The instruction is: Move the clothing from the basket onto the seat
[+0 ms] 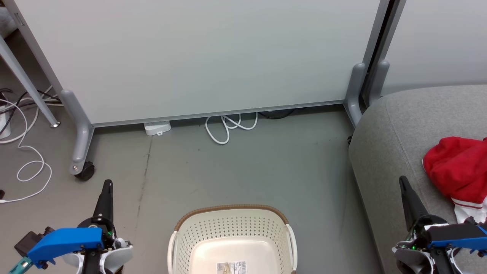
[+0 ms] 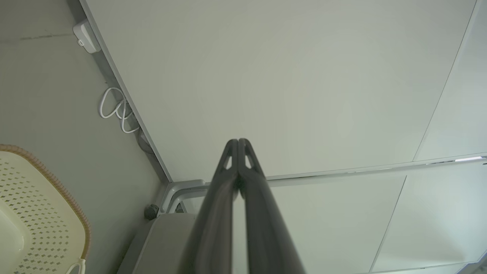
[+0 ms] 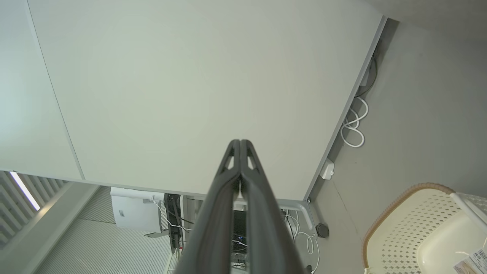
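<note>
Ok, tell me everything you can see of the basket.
The basket is cream plastic with rows of small holes, a brown woven-look rim and white side handles. It stands upright on the grey floor, cut off by the picture's bottom edge. A paper label lies on its smooth bottom.

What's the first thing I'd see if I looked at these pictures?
The bright red clothing jumps out first, lying bunched on the grey sofa seat at the right edge of the head view. Next comes the cream laundry basket on the floor at the bottom middle, with no clothes in the part that shows. The left gripper and right gripper stand shut at the lower corners.
</note>
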You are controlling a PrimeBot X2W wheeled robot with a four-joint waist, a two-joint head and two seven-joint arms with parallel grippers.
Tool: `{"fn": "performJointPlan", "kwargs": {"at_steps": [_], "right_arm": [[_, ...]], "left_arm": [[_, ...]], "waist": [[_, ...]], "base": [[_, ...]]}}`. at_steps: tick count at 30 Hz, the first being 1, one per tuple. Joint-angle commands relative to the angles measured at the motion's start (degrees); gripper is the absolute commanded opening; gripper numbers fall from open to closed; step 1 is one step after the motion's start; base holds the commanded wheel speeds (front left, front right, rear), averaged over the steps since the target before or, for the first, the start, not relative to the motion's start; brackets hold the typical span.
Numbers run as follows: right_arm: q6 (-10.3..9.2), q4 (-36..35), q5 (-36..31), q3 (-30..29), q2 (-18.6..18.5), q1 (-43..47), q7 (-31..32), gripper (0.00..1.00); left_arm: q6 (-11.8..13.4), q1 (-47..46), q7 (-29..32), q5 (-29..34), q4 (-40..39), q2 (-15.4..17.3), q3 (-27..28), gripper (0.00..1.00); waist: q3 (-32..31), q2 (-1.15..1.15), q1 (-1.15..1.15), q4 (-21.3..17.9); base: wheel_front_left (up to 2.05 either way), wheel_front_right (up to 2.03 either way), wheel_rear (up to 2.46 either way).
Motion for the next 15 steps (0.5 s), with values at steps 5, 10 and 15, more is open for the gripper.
{"fn": "performJointPlan", "kwargs": {"at_steps": [5, 10, 15], "right_arm": [[0.02, 0.0, 2.8, -0.3, 0.1, -1.3, 0.6, 0.00], [0.02, 0.1, 4.8, -0.4, 0.2, -1.2, 0.9, 0.00], [0.02, 0.1, 6.7, -0.5, 0.2, -1.4, 1.2, 0.00]], "left_arm": [[0.1, -1.1, 0.9, -2.4, -0.9, -0.1, 0.8, 0.00], [0.2, -1.2, 1.4, -4.2, -1.2, -0.2, 1.1, 0.00], [0.2, -1.2, 1.9, -5.9, -1.5, -0.3, 1.4, 0.00]], "waist": [[0.0, 0.00, 0.00, -0.2], [0.0, 0.00, 0.00, -0.3], [0.0, 0.00, 0.00, -0.5]], "base": [[0.00, 0.00, 0.00], [0.00, 0.00, 0.00], [0.00, 0.00, 0.00]]}}
